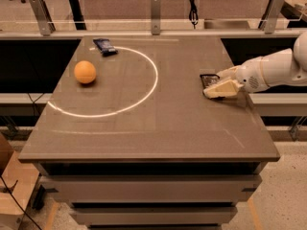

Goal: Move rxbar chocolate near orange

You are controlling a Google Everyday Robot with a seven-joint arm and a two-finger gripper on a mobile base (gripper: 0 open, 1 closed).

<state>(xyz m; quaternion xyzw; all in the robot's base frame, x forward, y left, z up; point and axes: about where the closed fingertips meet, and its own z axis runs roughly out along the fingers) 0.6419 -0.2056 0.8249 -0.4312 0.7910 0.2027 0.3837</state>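
Gripper (221,88) at the right of the frame, low over the right side of the brown table (168,128), as I watch from the remote station: its cream tip sits over the lower right part of the rxbar chocolate (208,79), and from this single view I cannot tell whether it is clamped on the bar or released. My white arm (273,70) reaches in from the right border of the frame, sloping down and left toward the tabletop. Only the upper left part of the rxbar chocolate shows, a dark wrapper lying flat near the table's right edge, a little above the middle of the frame; the rest is hidden beneath the gripper. Over in the upper left of the frame the orange (85,72) rests on the table, well apart from the bar, with most of the tabletop's width between them. A thin white ring (157,78) marks the left and centre of the tabletop; the orange lies inside it near its left side, and the rxbar chocolate lies outside it to the right. At the top left of the table lies a dark blue wrapped bar (105,45), on or just beside the ring's upper arc, above and to the right of the orange. Behind the table a rail with upright metal posts (155,6) runs across the top of the frame
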